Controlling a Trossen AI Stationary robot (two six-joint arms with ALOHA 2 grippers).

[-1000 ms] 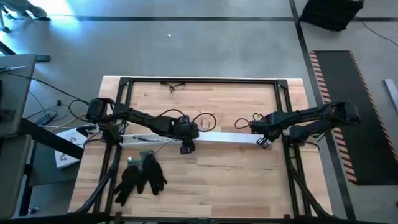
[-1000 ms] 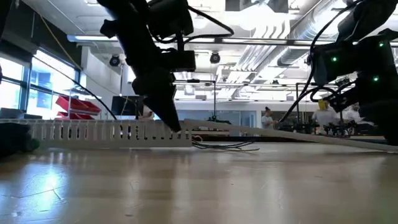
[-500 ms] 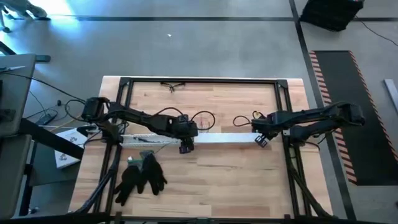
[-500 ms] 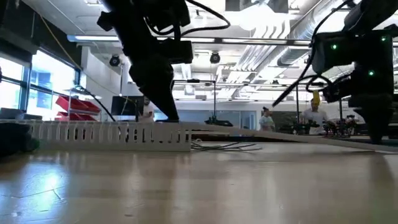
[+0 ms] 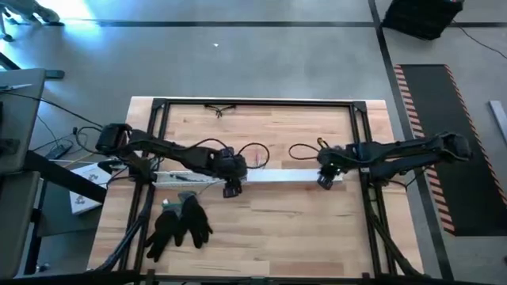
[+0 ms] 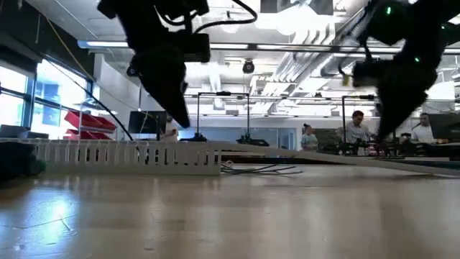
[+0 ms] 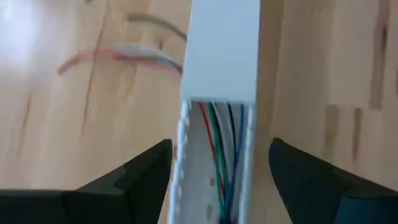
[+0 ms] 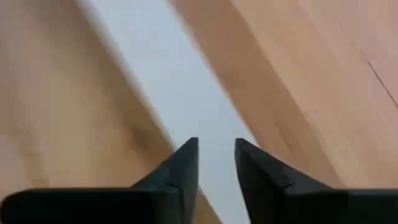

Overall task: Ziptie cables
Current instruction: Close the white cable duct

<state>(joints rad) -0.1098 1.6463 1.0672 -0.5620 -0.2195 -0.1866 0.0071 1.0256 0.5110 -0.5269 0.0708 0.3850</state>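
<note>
While I hang over the pale butcher-block wooden table (image 5: 269, 229), its planks run bare and lightly glossy toward the low camera. A black metal frame (image 5: 257, 102) rims the tabletop. My left gripper (image 7: 219, 168) sits above the long white slotted plastic channel (image 5: 190, 177) near the table's middle, fingers spread wide with one on each side of the channel, and I cannot see them touching it. Inside that channel, seen from my left wrist, lie the thin red, green, dark and pale cables (image 7: 219, 134), running under the flat white cover strip (image 7: 222, 50) that closes the channel's farther part. More thin wires (image 6: 262, 169) trail loose on the wood just beyond the channel's end in the low view.

My right gripper (image 8: 216, 163) hovers over the white cover strip toward the table's right side, its fingers drawn close with only a narrow gap between them and nothing held between them.

A pair of dark work gloves (image 5: 181, 222) lies on the wood on the near side of the channel, under my left arm. Beyond the table the room shows bright windows (image 6: 29, 93), ceiling ducts (image 6: 302, 61) and a person (image 6: 353, 129) seated far off.
</note>
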